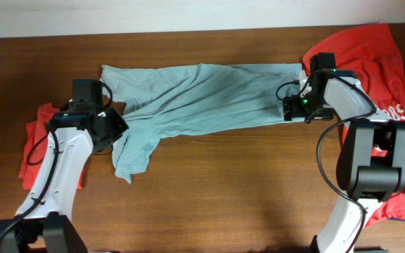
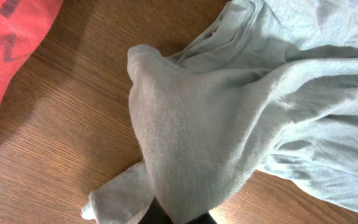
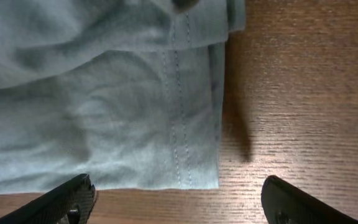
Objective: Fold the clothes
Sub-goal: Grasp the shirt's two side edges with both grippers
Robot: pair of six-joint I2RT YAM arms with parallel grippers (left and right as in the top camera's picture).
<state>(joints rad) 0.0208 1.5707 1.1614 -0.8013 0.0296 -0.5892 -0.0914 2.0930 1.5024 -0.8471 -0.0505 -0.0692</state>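
Left hand (image 2: 178, 218) buried in grey-blue shirt (image 2: 229, 124), large orange-red shirt (image 1: 371, 56) cut off at right edge

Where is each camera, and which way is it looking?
Overhead: above the table, looking straight down; both arms show, the grey-blue shirt lying between them.
Left wrist: on the left arm, facing the bunched shirt; dark tips of the left hand show.
Right wrist: on the right arm, facing the shirt's hem; fingers of the open right hand show.
All three share that shirt.

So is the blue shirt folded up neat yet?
No, the blue shirt lies stretched out and rumpled across the table.
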